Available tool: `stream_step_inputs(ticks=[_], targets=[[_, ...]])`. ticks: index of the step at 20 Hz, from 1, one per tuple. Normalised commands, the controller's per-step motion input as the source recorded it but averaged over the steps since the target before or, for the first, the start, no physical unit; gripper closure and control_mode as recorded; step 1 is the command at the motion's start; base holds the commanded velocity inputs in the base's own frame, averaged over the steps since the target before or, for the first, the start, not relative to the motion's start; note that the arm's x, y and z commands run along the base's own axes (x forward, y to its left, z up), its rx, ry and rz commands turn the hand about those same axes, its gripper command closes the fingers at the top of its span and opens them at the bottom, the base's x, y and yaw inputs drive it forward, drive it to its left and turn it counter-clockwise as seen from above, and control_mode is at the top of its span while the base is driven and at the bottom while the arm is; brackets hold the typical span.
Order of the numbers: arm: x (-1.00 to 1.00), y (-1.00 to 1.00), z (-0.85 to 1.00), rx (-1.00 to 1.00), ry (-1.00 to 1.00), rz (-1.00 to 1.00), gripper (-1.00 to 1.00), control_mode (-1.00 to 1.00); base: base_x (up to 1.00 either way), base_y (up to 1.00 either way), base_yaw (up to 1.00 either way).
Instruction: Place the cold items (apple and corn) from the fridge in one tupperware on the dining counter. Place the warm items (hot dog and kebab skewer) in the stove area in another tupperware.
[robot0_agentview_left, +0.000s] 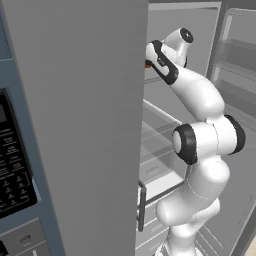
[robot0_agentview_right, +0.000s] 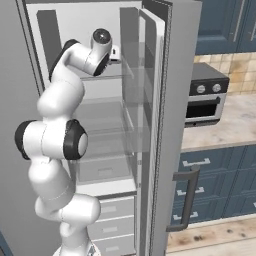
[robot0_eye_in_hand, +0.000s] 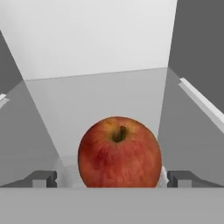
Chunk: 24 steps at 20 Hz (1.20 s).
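pincer spread wide, apple at twelve o'clock between fingertips; ease forward, then clench at its middle.

Apple bottom hidden; fingers mostly cut off.

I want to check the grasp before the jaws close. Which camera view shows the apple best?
The hand view: the apple sits close on the fridge shelf, stem up, between the two open finger tips. The left base view gives just a reddish sliver past the fridge door edge. In the right base view the arm hides it.
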Motion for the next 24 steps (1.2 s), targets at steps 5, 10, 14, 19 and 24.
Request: stream_step_inputs(ticks=[5,10,14,19,24], targets=[[0.36,0.02,-0.10,0.00,0.00,0.00,-1.00,-1.00,0.00,0.00,0.00],[0.16,0.02,-0.10,-0.01,0.00,0.00,-1.00,-1.00,0.00,0.00,0.00],[0.02,0.15,-0.31,-0.13,0.00,0.00,1.00,-1.00,0.00,0.00,0.00],[-0.03,0.11,-0.37,-0.21,0.02,0.00,1.00,-1.00,0.00,0.00,0.00],[-0.34,-0.03,-0.36,-0.14,0.00,0.00,1.00,-1.00,0.00,0.00,0.00]])
